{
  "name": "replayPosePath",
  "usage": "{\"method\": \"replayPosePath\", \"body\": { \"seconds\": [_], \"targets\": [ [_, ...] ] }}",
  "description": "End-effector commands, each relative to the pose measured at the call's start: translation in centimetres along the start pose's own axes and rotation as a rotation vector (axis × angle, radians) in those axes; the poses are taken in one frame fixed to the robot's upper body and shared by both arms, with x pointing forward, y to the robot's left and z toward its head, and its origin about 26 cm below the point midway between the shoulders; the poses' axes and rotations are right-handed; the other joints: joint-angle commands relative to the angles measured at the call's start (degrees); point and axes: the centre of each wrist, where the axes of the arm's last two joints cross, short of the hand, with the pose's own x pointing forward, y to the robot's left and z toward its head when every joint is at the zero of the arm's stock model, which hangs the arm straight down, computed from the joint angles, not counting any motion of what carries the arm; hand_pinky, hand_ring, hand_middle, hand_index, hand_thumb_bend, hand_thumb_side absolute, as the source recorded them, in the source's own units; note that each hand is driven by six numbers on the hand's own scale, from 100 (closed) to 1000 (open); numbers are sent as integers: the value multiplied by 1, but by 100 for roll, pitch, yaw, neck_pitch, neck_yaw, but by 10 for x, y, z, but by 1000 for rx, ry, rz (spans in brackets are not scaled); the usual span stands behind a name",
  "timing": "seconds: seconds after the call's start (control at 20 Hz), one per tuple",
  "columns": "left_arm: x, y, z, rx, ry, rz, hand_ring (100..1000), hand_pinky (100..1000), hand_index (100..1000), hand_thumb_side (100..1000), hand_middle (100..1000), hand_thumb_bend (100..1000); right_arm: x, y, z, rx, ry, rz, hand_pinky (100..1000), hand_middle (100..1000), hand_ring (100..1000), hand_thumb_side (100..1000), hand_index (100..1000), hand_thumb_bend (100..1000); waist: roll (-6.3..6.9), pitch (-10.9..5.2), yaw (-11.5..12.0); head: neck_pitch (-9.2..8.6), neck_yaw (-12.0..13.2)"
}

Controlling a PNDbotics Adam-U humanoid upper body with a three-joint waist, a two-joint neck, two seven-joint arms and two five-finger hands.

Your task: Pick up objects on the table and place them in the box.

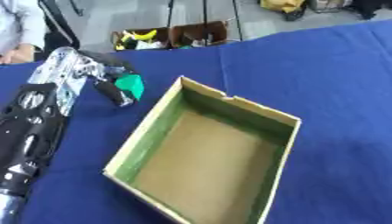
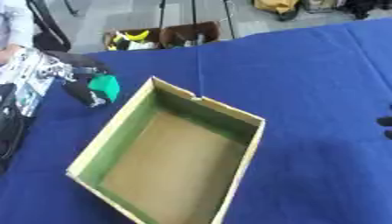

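Observation:
My left hand (image 1: 113, 85) hangs over the blue table just left of the cardboard box (image 1: 145, 131), fingers curled round a small green object (image 1: 131, 85). The object sits a little to the left of the box's upper-left corner. The box is open-topped, with green-tinted inner walls and a bare brown floor; nothing lies inside it. Of my right hand only dark fingertips (image 2: 386, 121) show at the right edge of the right eye view, too little to tell how they stand.
The blue cloth (image 1: 329, 78) covers the whole table. Beyond its far edge, on the floor, stand cardboard boxes (image 1: 172, 36) holding yellow and other items. A person's sleeve (image 1: 19, 26) shows at the upper left.

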Motion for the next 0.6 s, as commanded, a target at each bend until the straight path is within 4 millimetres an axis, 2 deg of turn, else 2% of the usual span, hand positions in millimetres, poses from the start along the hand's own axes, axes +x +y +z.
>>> {"method": "replayPosePath", "body": {
  "seconds": [0.05, 0.15, 0.3, 0.6],
  "targets": [
    [-15, 12, 12, 13, 27, -9, 719, 514, 1000, 545, 989, 279, 6, -5, -3, 5, -31, 12, 826, 640, 849, 817, 829, 100, -24, -106, -14, -80, 31],
    [-15, 11, 12, 17, 24, -2, 701, 501, 1000, 533, 975, 234, 6, -5, -3, 4, -31, 12, 826, 640, 849, 818, 829, 100, -22, -98, -19, -75, 26],
    [-16, 10, 11, 30, 20, 7, 662, 474, 1000, 508, 943, 106, 6, -5, -3, 4, -30, 12, 826, 641, 849, 820, 829, 100, -21, -89, -17, -69, 22],
    [-18, 8, 10, 43, 20, 25, 593, 413, 1000, 495, 923, 100, 6, -5, -3, 3, -29, 12, 826, 641, 849, 822, 829, 100, -21, -81, -21, -60, 15]
  ]
}}
